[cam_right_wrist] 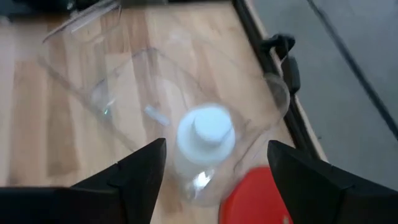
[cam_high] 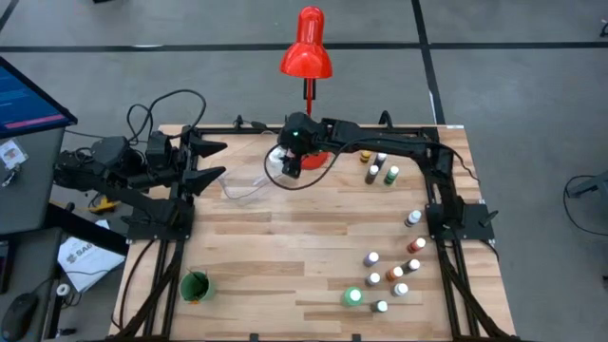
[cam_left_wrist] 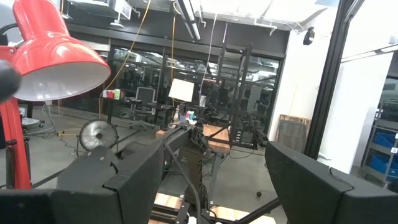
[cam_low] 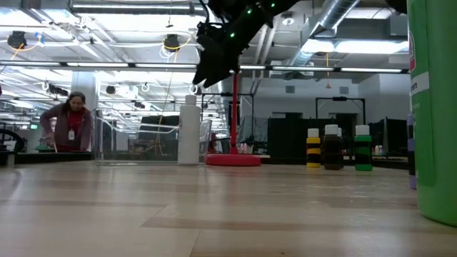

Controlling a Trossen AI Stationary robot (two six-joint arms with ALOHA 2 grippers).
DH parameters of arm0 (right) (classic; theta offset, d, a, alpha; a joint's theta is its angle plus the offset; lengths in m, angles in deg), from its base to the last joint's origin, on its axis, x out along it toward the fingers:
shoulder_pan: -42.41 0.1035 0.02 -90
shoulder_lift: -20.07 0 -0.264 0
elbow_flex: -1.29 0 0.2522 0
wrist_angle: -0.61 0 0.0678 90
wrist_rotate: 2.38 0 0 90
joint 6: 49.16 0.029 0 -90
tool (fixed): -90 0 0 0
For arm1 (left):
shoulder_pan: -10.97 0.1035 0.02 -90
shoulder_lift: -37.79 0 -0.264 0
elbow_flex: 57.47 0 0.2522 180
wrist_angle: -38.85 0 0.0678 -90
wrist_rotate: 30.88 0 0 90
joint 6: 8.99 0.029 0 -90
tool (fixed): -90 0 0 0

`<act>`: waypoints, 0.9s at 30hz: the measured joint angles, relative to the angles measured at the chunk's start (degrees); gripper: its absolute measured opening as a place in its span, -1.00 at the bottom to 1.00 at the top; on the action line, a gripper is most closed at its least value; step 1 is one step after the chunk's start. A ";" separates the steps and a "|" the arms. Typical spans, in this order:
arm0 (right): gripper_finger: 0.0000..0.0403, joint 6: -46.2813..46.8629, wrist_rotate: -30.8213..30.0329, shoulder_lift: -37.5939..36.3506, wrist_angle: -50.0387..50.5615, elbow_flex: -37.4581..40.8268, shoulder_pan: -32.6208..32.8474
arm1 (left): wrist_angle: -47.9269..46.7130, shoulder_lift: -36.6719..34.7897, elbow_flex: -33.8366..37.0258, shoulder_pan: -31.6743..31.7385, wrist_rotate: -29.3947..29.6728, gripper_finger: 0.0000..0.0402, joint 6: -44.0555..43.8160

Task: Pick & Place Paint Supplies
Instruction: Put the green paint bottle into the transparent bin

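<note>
- Right gripper (cam_high: 289,167) hangs above a clear plastic container (cam_high: 249,185) near the table's far edge, beside the red lamp (cam_high: 306,46) — fingers spread wide, nothing between them.
- White bottle (cam_right_wrist: 206,134) stands upright inside the container, directly below those fingers and apart from them.
- Remaining paint bottles (cam_high: 391,275) are scattered over the table's right side, with a small group (cam_high: 378,169) near the far right corner.
- Left gripper (cam_high: 211,160) waits at the table's left edge — fingers open and empty.
</note>
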 joint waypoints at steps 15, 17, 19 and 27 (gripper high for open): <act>0.37 27.97 -1.15 -24.65 40.22 -0.23 16.97 | -4.84 4.12 0.00 0.01 -0.66 0.36 -2.94; 0.37 34.05 -4.14 -26.09 42.74 -0.21 22.11 | -4.86 5.92 0.00 0.18 -2.04 0.36 -2.88; 0.37 40.86 -6.26 -27.14 44.86 -0.21 27.32 | -4.58 8.08 0.00 0.85 -3.59 0.36 -2.99; 0.37 67.59 -11.80 -25.90 48.17 -0.21 47.25 | -4.41 14.23 0.00 3.33 -14.04 0.36 -10.37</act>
